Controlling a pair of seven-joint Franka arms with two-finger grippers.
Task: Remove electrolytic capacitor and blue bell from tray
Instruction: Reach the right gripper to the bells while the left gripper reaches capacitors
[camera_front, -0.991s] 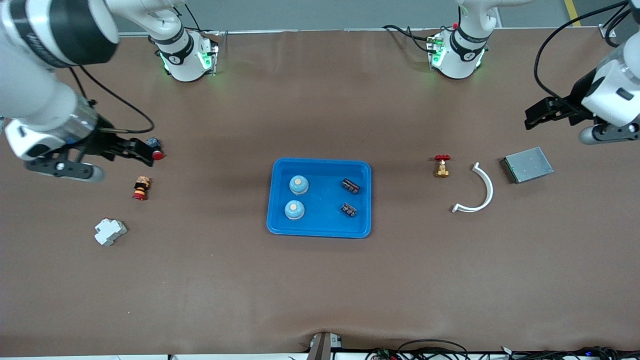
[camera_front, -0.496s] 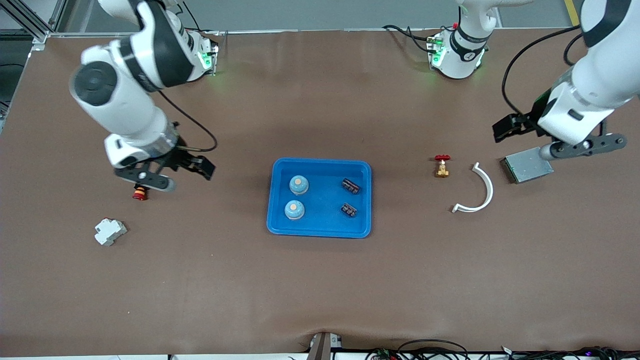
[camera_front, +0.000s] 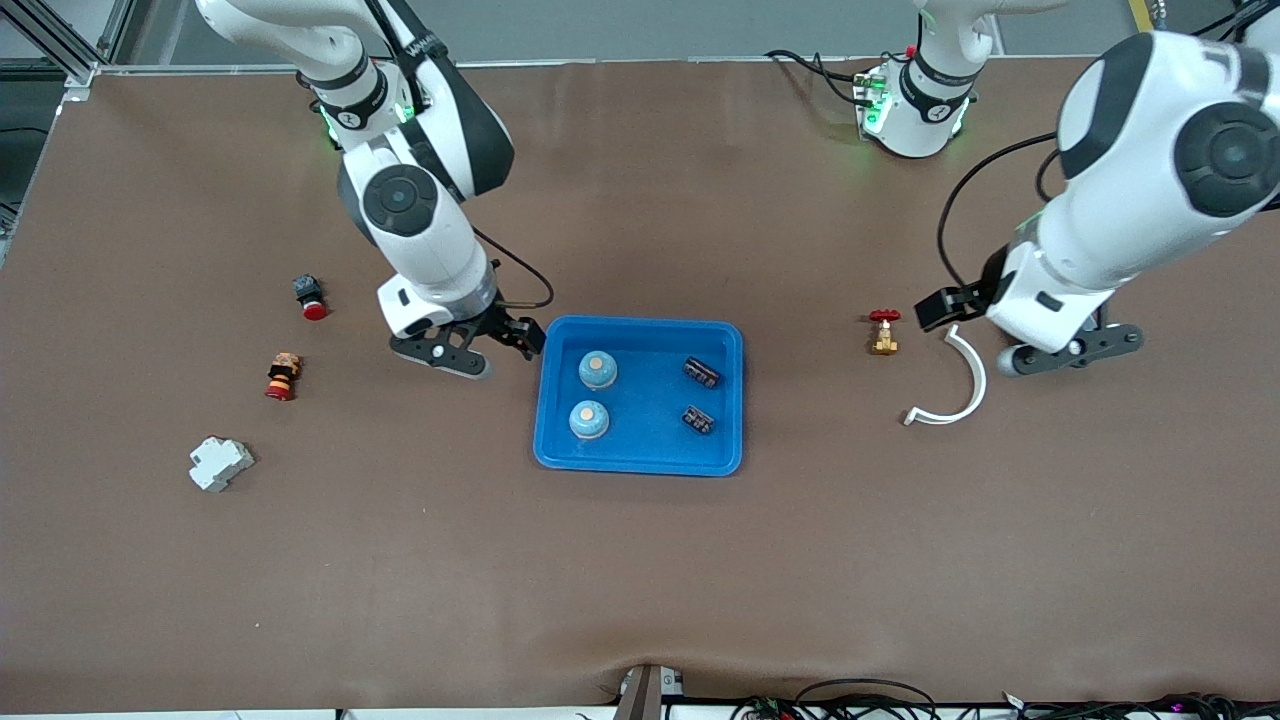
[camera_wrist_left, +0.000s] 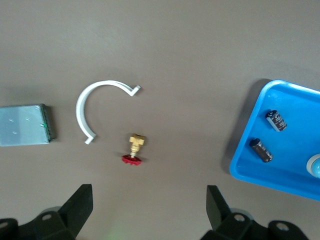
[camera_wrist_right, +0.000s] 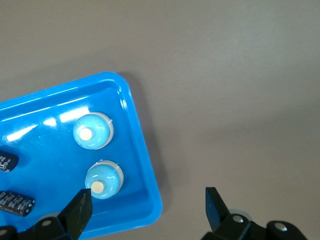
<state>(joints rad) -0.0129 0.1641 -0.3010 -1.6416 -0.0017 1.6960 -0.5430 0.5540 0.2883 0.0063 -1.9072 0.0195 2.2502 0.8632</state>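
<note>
Both claws are wide open and hold nothing. Right claw (camera_front: 515, 338) hangs over the counter (camera_front: 640, 580) just beside the blue tray's (camera_front: 640, 462) rim at the right arm's end; its black fingers (camera_wrist_right: 80, 212) frame that tray corner in the right wrist view. Left claw (camera_front: 940, 310) hangs roughly over the brass valve, to one side of the curved white strip (camera_front: 962, 385) and the gray flat box (camera_wrist_left: 24, 125), which shows only in the left wrist view.

Nearest the front camera: white block (camera_front: 220, 464) toward the right arm's end. Next, the tray at mid-counter holds all four task parts, none touching another. Two bells, the nearer bell (camera_front: 589, 420) and the farther bell (camera_front: 598, 369), sit upright on the tray's right-arm side. Two capacitors, the nearer capacitor (camera_front: 697, 419) and the farther capacitor (camera_front: 702, 372), lie on their sides on its left-arm side.

Red-and-orange button (camera_front: 282, 376) lies farther from the camera than the white block; red-capped switch (camera_front: 309, 297) farther still, well apart from the tray.
</note>
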